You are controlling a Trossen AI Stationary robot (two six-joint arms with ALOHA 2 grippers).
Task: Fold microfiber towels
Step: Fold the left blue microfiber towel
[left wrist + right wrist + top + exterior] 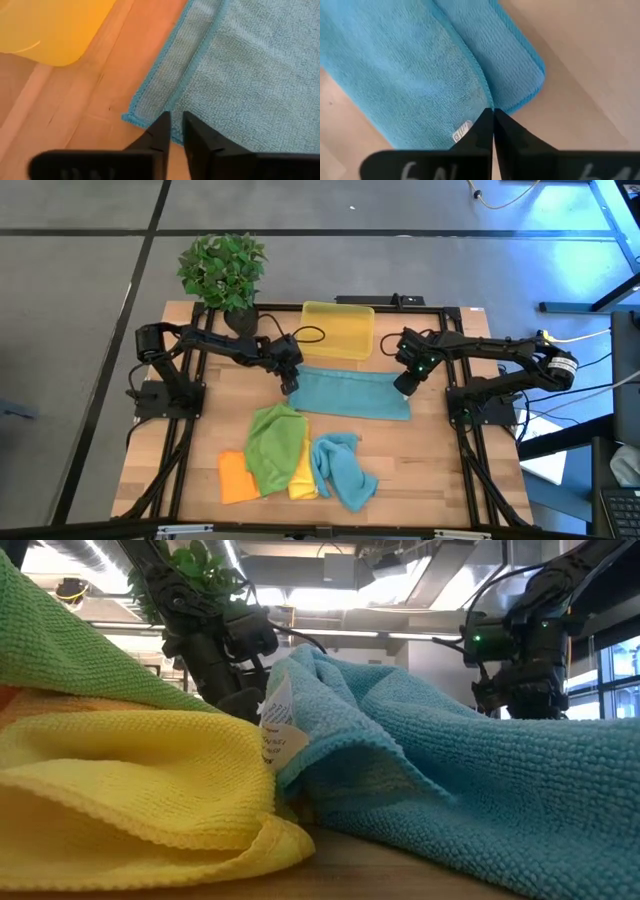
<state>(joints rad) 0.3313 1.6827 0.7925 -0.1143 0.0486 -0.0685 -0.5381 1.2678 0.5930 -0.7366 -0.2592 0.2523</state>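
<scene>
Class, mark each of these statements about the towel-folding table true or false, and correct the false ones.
1. The teal towel between the arms lies folded into a long strip. True.
2. The yellow bin holds a green towel. False: nothing shows inside it; the green towel lies in the pile at the table's front.
3. The left gripper is at one end of the strip and the right gripper is at the other. True.
4. The right gripper's fingers stand wide open. False: they are shut, pinching the strip's edge.
5. A potted plant stands at the table's far left corner. True.
</scene>
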